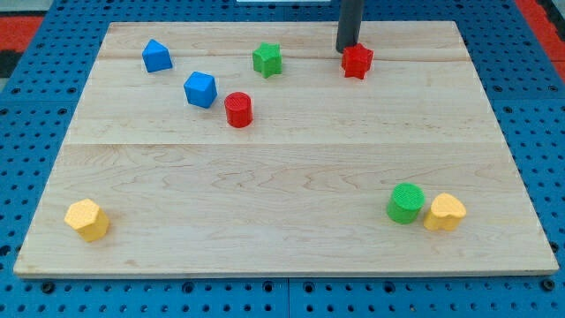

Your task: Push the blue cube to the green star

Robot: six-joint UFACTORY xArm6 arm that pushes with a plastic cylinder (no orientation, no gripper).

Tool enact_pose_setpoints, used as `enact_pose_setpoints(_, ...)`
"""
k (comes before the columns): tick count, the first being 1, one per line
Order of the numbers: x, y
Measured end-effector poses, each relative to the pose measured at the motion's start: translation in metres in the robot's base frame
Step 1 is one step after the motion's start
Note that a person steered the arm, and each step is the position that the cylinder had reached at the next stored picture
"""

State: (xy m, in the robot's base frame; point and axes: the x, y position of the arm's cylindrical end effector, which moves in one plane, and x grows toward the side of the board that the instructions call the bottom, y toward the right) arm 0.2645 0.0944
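Observation:
The blue cube [200,89] sits on the wooden board at the upper left of centre. The green star [267,59] lies up and to the right of it, about a block's width of bare wood between them. A red cylinder [238,109] stands just right of and below the blue cube, close to it. My tip [345,49] is near the view's top, touching or nearly touching the upper left of a red star [357,61], well to the right of the green star and far from the blue cube.
A second blue block, house-shaped [156,56], sits at the upper left. A yellow hexagonal block [86,219] lies at the lower left. A green cylinder [405,202] and a yellow heart-like block [444,212] touch at the lower right. The board [282,177] lies on blue pegboard.

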Motion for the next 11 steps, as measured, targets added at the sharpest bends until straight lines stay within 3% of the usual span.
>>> enact_pose_setpoints(1,0.043,0.018)
enact_pose_setpoints(2,0.059,0.035)
enact_pose_setpoints(3,0.069,-0.004)
enact_pose_setpoints(4,0.047,-0.041)
enact_pose_setpoints(5,0.094,-0.086)
enact_pose_setpoints(6,0.160,-0.071)
enact_pose_setpoints(7,0.186,-0.157)
enact_pose_setpoints(8,0.171,-0.260)
enact_pose_setpoints(9,0.116,-0.312)
enact_pose_setpoints(11,0.080,-0.204)
